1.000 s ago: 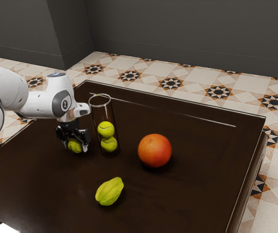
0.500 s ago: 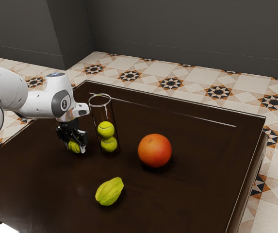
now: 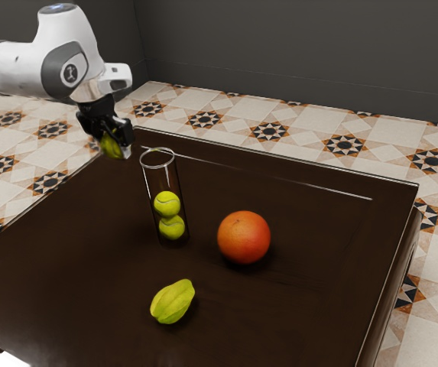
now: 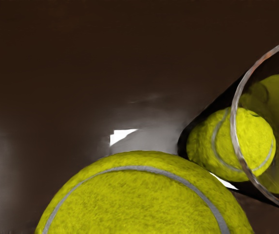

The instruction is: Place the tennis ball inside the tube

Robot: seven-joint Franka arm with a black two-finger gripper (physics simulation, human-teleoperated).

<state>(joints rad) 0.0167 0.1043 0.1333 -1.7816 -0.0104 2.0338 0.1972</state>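
Your end effector (image 3: 115,145) has the tennis ball (image 3: 110,147) pinched btwn its fingers, up off the dk-brown worktop (image 3: 310,267) nr the clear tube (image 3: 165,180), w/ star-patterned tile floor (image 3: 230,107) & plain dk-gray walls (image 3: 280,53) behind.

The rounded white arm (image 3: 16,67) has a dark grey disc (image 3: 56,70) and black fingers (image 3: 125,134).
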